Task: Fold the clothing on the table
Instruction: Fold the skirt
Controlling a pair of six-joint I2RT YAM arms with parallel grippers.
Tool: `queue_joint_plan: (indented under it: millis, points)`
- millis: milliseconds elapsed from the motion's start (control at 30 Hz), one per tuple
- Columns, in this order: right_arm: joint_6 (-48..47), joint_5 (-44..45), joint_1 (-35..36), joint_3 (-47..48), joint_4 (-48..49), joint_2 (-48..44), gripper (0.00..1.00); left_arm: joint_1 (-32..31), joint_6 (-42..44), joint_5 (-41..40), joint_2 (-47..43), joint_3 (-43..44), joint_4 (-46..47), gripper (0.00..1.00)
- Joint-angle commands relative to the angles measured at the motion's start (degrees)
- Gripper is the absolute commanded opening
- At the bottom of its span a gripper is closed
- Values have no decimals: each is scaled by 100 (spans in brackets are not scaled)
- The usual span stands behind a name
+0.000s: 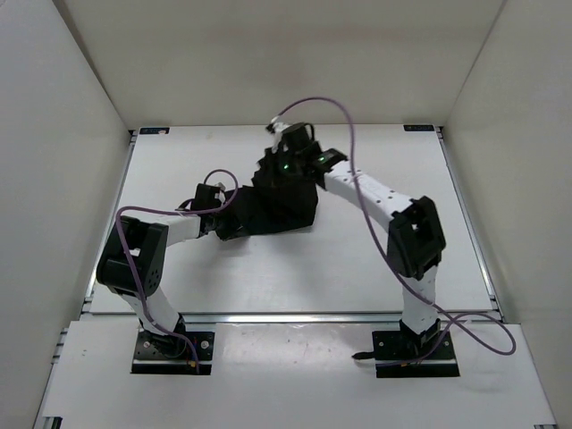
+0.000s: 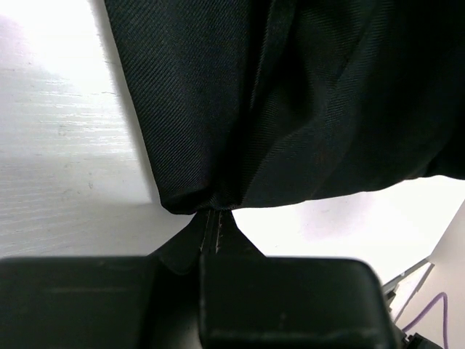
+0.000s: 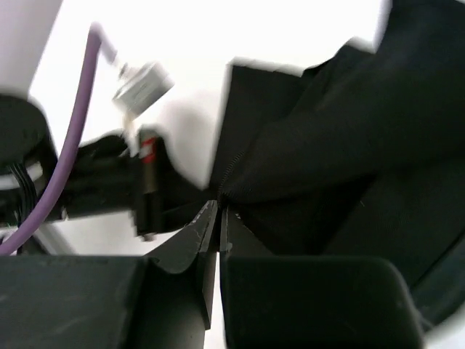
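Both grippers are clamped tight: left gripper (image 2: 216,218) pinches the clothing's (image 1: 277,206) near-left hem at its fingertips, and right gripper (image 3: 219,211) pinches a fold at the far edge. The clothing sits bunched between them around the middle of the table (image 1: 384,268), well apart from the side edges, the walls (image 1: 54,179) and the rail (image 1: 295,315) along the near edge, with white tabletop showing on every side, most on the right

2 white arms (image 1: 362,189), black joints (image 1: 416,237), purple cables (image 1: 313,99), black base plates (image 1: 147,357) (red wrist lights (image 1: 285,166))
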Motion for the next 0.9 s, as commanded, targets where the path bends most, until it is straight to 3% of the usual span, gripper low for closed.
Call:
queue_joint_plan:
  millis: [0,200,500,533,600,667,733,800,867]
  points:
    - [-37,-134,436,179,-158,402,0,90,80,221,-57,109,34,0]
    - [34,-320,902,162,-44,1412,0,239,397,406,-189,-57,-230,0]
    - [-317,-477,1087,1171,-632,2152,0,381,563,767,-462,-463,-335,0]
    - [-414,-539,1070,1268,-807,2204,4,371,538,741,-488,-471,-336,0]
    - [-529,-610,1096,1567,-1027,2214,25,389,467,828,-585,-612,-257,0]
    - [-582,-470,1078,1551,-1116,1978,31,459,222,1003,-734,-839,-20,0]
    - [-565,-285,1044,1524,-1081,1671,34,555,-67,1265,-848,-1033,453,10]
    - [-529,-232,948,1681,-1204,1397,35,696,-419,1758,-988,-1402,972,11]
    - [-450,-171,851,1945,-1423,1081,37,732,-727,1882,-1155,-1526,1211,18]
